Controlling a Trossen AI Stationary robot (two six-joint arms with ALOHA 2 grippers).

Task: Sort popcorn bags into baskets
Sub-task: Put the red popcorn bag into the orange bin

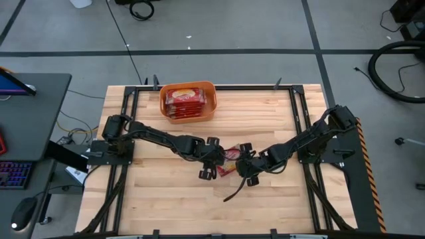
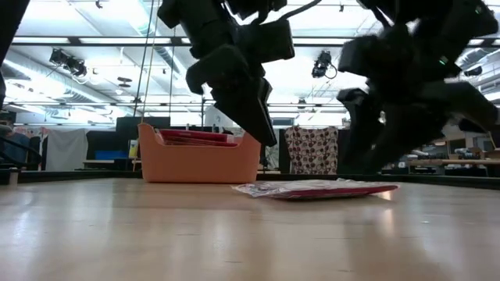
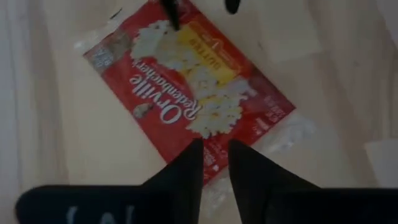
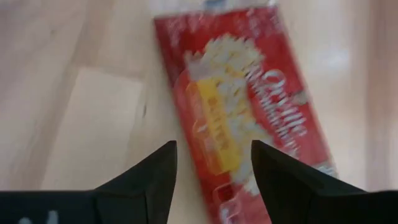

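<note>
One popcorn bag (image 1: 230, 156), red with a cream-yellow picture, lies flat on the wooden table between both grippers (image 2: 316, 189). My left gripper (image 1: 220, 159) hangs just above the bag's left end, its fingers a narrow gap apart (image 3: 214, 158). My right gripper (image 1: 243, 163) hovers at the bag's right end with its fingers about half open. In each wrist view the bag (image 3: 193, 87) (image 4: 242, 112) lies beyond that gripper's fingertips. The orange basket (image 1: 163, 99) stands at the far edge of the table and holds several red bags (image 2: 195, 137).
A loose black cable (image 1: 232, 192) trails over the table on the near side of the right gripper. Black frame rails (image 1: 129, 113) run along the table's left and right edges. A desk with a keyboard (image 1: 13, 176) stands off the table's left side.
</note>
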